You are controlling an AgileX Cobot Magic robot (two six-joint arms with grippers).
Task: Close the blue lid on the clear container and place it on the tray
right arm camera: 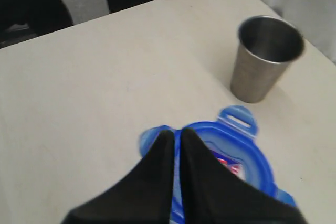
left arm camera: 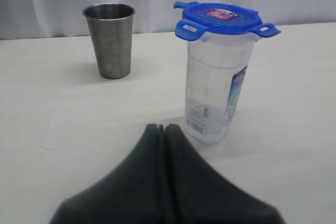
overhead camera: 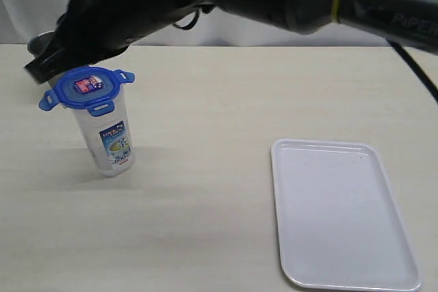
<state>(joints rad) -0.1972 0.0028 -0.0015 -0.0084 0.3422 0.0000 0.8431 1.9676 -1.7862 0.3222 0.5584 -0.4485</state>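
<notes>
The clear container (overhead camera: 109, 140) stands upright on the table at the left, its printed label facing front. The blue lid (overhead camera: 85, 88) rests on its mouth with the snap flaps sticking outward. My right gripper (overhead camera: 42, 66) reaches across from the right, hovering at the lid's far-left edge. In the right wrist view its fingers (right arm camera: 173, 134) are shut just above the blue lid (right arm camera: 239, 153). My left gripper (left arm camera: 161, 127) is shut and empty, well above the table a little short of the clear container (left arm camera: 215, 93) and its lid (left arm camera: 223, 18). The white tray (overhead camera: 342, 217) lies at the right front.
A grey metal cup (left arm camera: 110, 40) stands behind the container, partly hidden by the right arm in the exterior view (overhead camera: 37, 44). The right arm spans the top of the exterior view. Bare table lies between container and tray.
</notes>
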